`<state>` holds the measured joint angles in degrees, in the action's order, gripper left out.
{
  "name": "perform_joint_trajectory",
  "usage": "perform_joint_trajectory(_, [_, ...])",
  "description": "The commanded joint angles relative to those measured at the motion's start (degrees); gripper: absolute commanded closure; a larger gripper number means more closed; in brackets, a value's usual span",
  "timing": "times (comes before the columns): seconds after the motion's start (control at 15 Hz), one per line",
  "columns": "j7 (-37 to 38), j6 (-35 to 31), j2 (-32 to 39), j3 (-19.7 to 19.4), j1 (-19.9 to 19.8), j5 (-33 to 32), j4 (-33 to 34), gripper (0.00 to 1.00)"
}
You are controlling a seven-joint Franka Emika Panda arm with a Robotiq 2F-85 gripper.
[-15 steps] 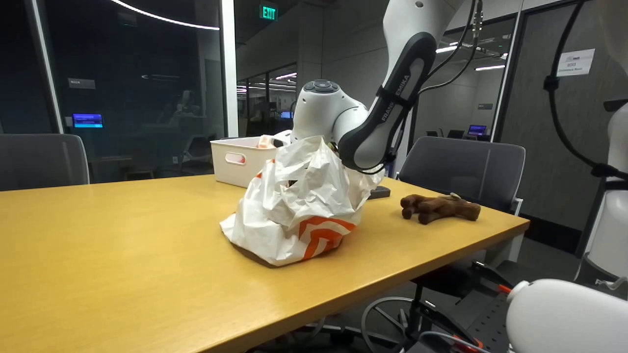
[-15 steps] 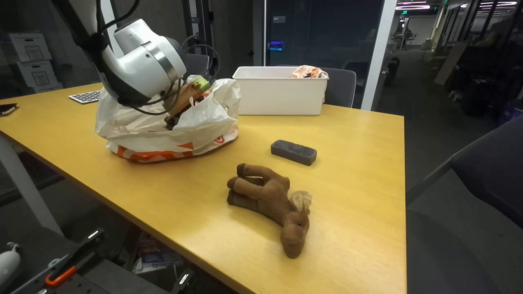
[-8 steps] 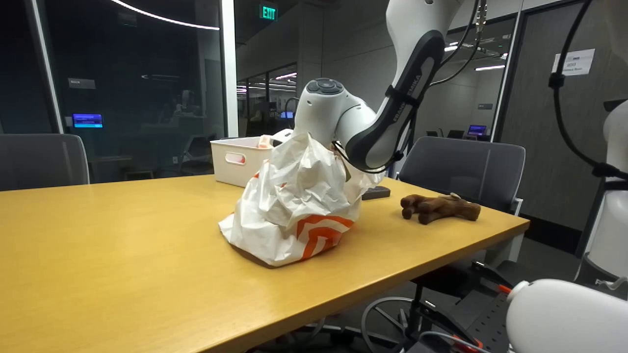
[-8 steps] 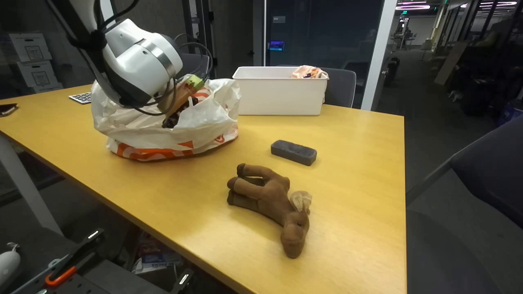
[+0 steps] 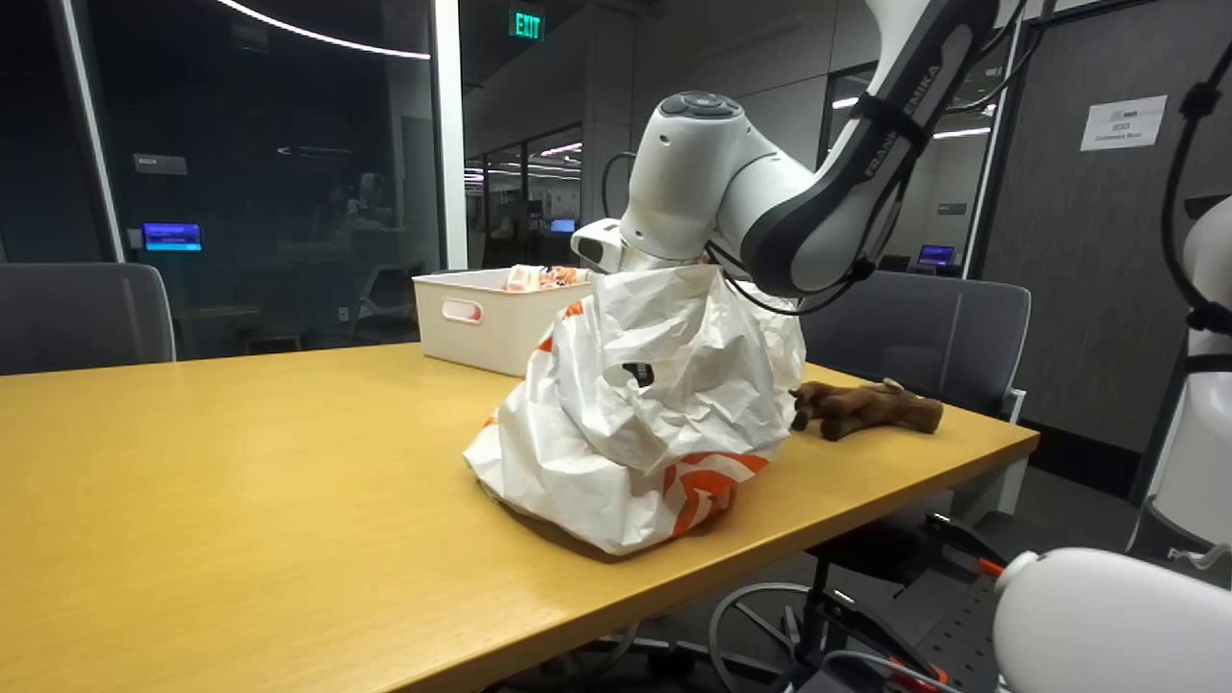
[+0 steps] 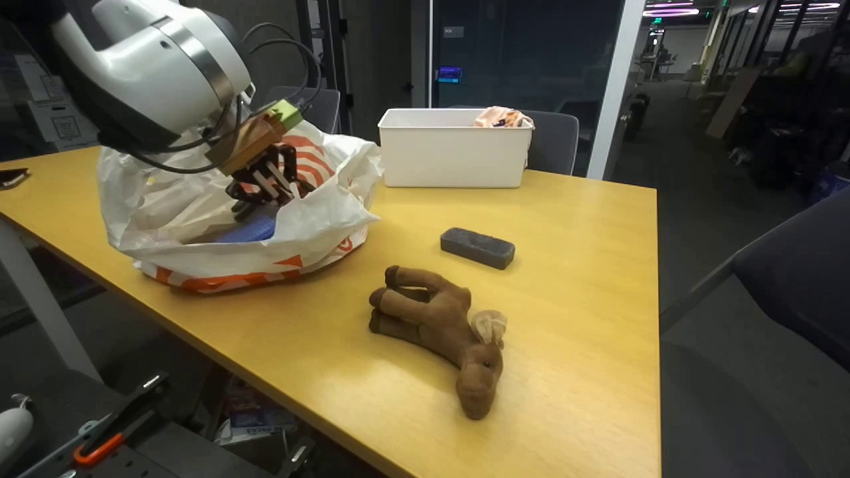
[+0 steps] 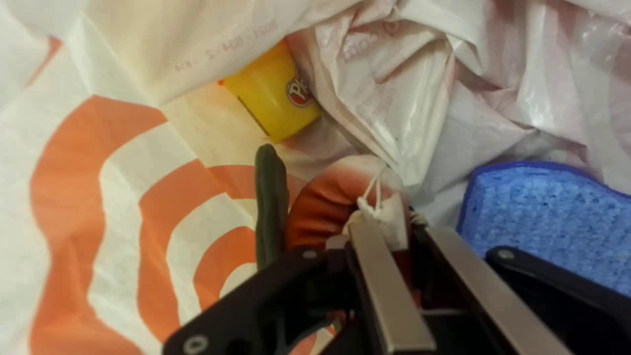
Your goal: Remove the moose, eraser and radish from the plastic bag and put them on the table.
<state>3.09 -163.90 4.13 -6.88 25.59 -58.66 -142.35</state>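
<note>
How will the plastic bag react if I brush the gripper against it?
The plastic bag will probably fold rather than push back: its walls are creased all over. Thin-looking, it is likely light and may slide, though the yellow container inside adds load. It could snag the gripper, which sits among loose folds.

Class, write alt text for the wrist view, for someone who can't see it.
A pincer is inside a white plastic bag, at what may be the red radish; whether it is gripped is unclear. A dark green strip appears left of it, a yellow container above, a blue pad to the right.
</note>
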Motion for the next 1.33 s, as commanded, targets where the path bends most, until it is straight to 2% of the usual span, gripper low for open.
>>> perform_joint_trajectory(0.0, [1.01,5.48,-10.19,0.51,0.7,-3.3,-5.08,0.85])
perform_joint_trajectory(0.07, [0.71,6.82,-11.02,0.83,0.7,-3.6,-5.0,0.85])
perform_joint_trajectory(0.13, [-1.81,7.82,-10.7,1.01,0.87,-0.23,-5.15,0.6])
perform_joint_trajectory(0.2, [-3.17,7.61,-11.2,7.07,-5.24,1.84,-5.45,0.6])
perform_joint_trajectory(0.33, [-6.81,6.65,-10.27,8.58,-6.95,7.21,-5.61,0.5])
perform_joint_trajectory(0.4, [-8.36,5.34,-9.14,9.24,-8.25,9.03,-5.35,0.82])
perform_joint_trajectory(0.47, [-9.69,5.43,-8.62,10.0,-9.14,11.22,-5.35,0.61])
perform_joint_trajectory(0.53, [-11.15,5.46,-7.35,10.44,-10.04,13.5,-4.92,0.36])
perform_joint_trajectory(0.6, [-12.98,5.8,-6.51,10.93,-10.62,16.53,-4.75,0.85])
perform_joint_trajectory(0.67, [-14.16,5.61,-5.84,11.24,-11.33,18.64,-4.59,0.82])
perform_joint_trajectory(0.73, [-16.61,5.08,-4.89,11.49,-11.77,22.05,-4.64,0.84])
perform_joint_trajectory(0.87, [-20.33,4.06,-4.01,12.23,-12.62,26.83,-4.66,0.99])
perform_joint_trajectory(0.93, [-21.05,4.04,-4.14,12.62,-12.97,28.09,-4.61,1.0])
perform_joint_trajectory(1.07, [-19.92,4.39,-5.32,13.06,-13.69,26.6,-4.74,0.98])
perform_joint_trajectory(1.2, [-17.42,7.23,-7.87,11.91,-12.2,23.76,-5.12,1.0])
perform_joint_trajectory(1.27, [-18.07,10.25,-10.07,14.01,-13.33,24.57,-5.87,0.98])
